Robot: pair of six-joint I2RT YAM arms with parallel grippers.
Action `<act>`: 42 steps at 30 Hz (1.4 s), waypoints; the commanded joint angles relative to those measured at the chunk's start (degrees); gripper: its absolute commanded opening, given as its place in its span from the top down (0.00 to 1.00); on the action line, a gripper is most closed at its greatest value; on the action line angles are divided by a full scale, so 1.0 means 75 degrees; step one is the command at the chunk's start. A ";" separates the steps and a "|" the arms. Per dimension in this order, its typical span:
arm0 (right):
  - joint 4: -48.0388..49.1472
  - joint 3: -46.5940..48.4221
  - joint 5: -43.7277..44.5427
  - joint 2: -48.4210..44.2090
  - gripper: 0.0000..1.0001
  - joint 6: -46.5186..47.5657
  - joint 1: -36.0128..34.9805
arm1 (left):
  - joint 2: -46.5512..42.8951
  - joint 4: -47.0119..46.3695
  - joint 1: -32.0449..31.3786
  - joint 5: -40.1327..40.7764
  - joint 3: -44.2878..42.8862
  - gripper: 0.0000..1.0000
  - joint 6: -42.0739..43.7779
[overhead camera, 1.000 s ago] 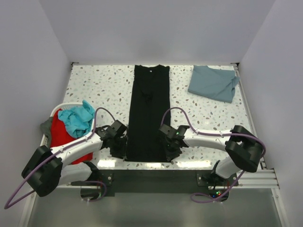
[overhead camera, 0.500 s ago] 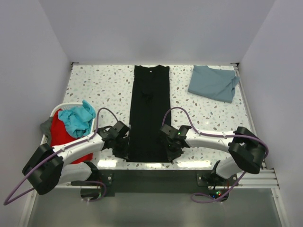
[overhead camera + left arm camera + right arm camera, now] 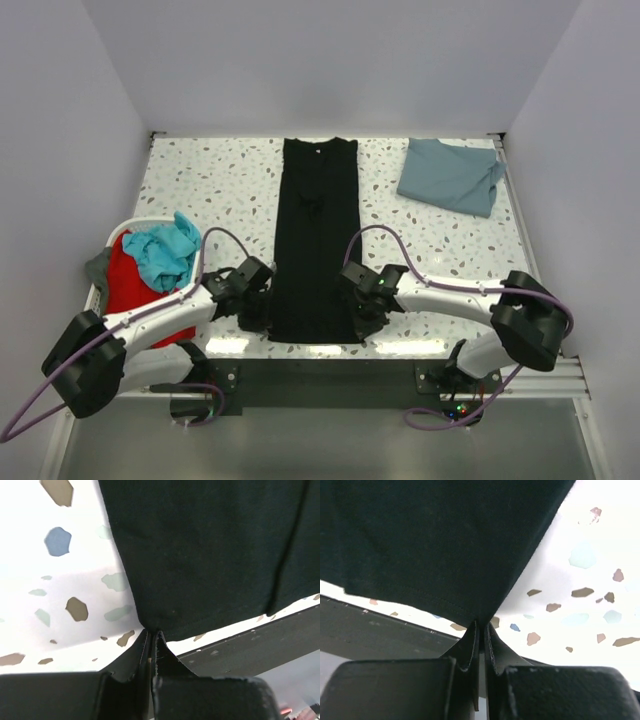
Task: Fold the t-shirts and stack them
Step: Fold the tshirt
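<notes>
Your speckled table [image 3: 200, 190] carries the black t-shirt [image 3: 318, 230], laid as a long narrow strip from the far edge to the near edge at centre. Both arms reach low and inward to its near end. Your left gripper [image 3: 151, 634] is pinched closed on the near left hem corner, and your right gripper [image 3: 480, 626] on the near right corner. The white laundry basket [image 3: 120, 228] at near left, partly hidden by your left arm, holds red cloth [image 3: 125, 282] and teal cloth [image 3: 165, 252]. The slate-blue t-shirt [image 3: 452, 175] lies folded at far right.
</notes>
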State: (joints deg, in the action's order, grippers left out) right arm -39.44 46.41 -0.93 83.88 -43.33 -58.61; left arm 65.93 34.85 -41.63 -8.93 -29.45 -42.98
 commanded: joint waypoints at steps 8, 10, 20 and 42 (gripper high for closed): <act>-0.0811 0.0913 0.0756 -0.0660 1.00 -0.0246 0.0021 | -0.0588 0.0392 -0.0040 0.1167 -0.1228 1.00 -0.0234; -0.0858 0.1029 0.0990 -0.0707 1.00 -0.0328 0.0126 | -0.0564 0.0392 -0.0040 0.1529 -0.1381 1.00 -0.0246; -0.0649 0.1628 0.1402 -0.0391 1.00 -0.0036 0.1005 | 0.0009 0.0042 -0.0016 0.2326 -0.2178 1.00 -0.0117; -0.0343 0.4520 0.1261 0.2444 1.00 0.1383 0.3115 | 0.2751 -0.2326 0.2116 0.1320 -0.3818 1.00 0.1113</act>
State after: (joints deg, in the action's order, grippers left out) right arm -42.59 75.07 6.98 100.38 -35.09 -36.32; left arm 84.05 23.05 -27.18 3.68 -54.35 -37.69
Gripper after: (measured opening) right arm 0.027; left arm 0.024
